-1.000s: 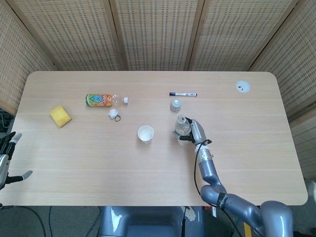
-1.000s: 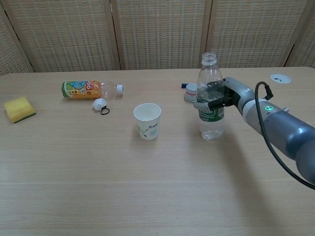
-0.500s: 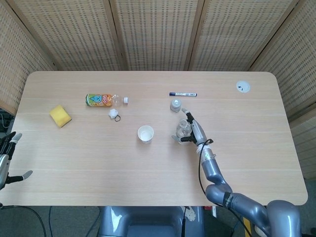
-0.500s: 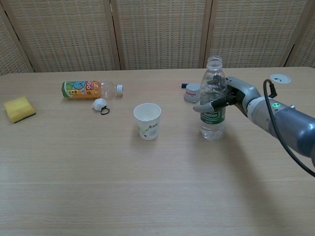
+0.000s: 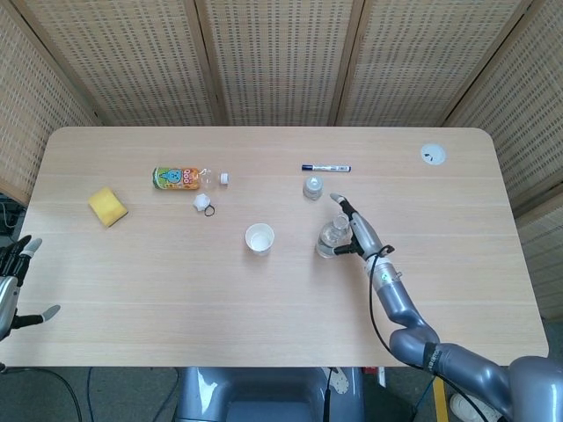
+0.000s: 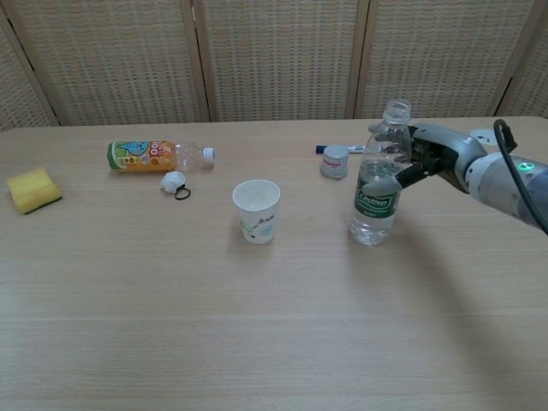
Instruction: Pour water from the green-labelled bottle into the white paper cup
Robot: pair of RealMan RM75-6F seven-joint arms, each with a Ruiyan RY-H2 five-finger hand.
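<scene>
**Robot hand beside the bottle, pour over**

Our right robot hand [image 6: 432, 156] sits against the upper part of the green-labelled bottle [image 6: 377, 190], fingers spread and extended toward it; we cannot tell from either view whether they touch the plastic, and nothing is clamped in them. Our left robot hand [image 5: 10, 283] hangs off the bench's near-left edge, fingers apart, holding nothing.

We judge the task to be near its end. The bottle stands on the bench [image 6: 257, 325], leaning a little toward the right robot hand, uncapped, with clear water filling only its lower part. The white paper cup [image 6: 256, 211] stands upright well to the left of that hand, about level with the bottle, and any water inside it is hard to make out. Only drawing the hand back is left to do.

Just behind the bottle, near the right fingertips, rests a small white-lidded jar [image 6: 334, 161], with a marker pen [image 5: 325, 168] beyond it. Far to the left of the hand lies an orange drink bottle [image 6: 158, 155] on its side, partly filled, a loose white cap [image 6: 174, 181] beside it, and a yellow sponge [image 6: 32, 189] further still.
</scene>
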